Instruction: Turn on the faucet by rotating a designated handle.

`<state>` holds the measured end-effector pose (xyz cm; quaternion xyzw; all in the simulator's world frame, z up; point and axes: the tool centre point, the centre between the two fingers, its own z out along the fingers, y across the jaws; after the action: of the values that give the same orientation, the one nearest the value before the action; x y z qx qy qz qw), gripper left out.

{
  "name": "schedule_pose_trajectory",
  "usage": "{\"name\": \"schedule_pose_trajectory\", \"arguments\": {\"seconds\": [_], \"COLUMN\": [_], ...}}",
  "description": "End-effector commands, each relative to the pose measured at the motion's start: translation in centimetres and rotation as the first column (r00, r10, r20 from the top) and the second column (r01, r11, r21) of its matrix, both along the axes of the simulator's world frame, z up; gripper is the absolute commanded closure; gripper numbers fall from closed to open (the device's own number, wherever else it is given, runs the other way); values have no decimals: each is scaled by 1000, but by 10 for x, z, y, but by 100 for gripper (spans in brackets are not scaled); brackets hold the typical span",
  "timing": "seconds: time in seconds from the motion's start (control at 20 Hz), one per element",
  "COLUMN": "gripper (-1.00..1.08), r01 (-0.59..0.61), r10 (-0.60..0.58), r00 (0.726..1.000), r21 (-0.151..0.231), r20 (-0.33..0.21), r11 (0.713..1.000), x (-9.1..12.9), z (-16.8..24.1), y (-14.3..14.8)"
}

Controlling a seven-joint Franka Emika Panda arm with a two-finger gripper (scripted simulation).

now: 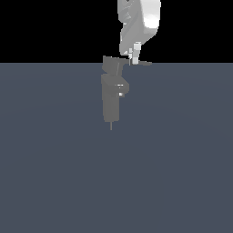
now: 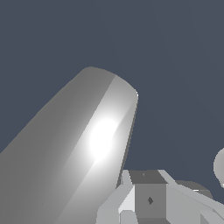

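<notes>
The faucet (image 1: 111,102) is a matte grey blocky column standing on the floor, with a short stubby spout (image 1: 122,87) pointing to the exterior view's right. On top sits a wedge-shaped hub (image 1: 113,65). From it the thin flat handle (image 1: 143,63) reaches out to the exterior view's right. My white gripper (image 1: 133,58) comes down from above and its tip rests against the handle near the hub. The fingers show as one narrow stub with no gap and nothing held. In the wrist view a grey blocky part (image 2: 149,199) lies low in the picture; I cannot tell which part it is.
A flat dark blue-grey floor (image 1: 182,173) spreads all around the faucet. A large glossy pale rounded body (image 2: 83,153) fills much of the wrist view and hides what is behind it.
</notes>
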<state>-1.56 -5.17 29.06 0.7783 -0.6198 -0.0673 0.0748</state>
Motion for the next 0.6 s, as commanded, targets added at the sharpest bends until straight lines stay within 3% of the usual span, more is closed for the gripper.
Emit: {"name": "schedule_pose_trajectory", "arguments": {"seconds": [0.0,0.55], "gripper": [108,108], "r01": [25,35], "r10": [-25,-35], "r00": [1000,999], "r21": [-5,-6], "r20": [0,4], "r11": [1000,999], "x": [6,33], "z": [-3,-6], "y": [-21,-47]}}
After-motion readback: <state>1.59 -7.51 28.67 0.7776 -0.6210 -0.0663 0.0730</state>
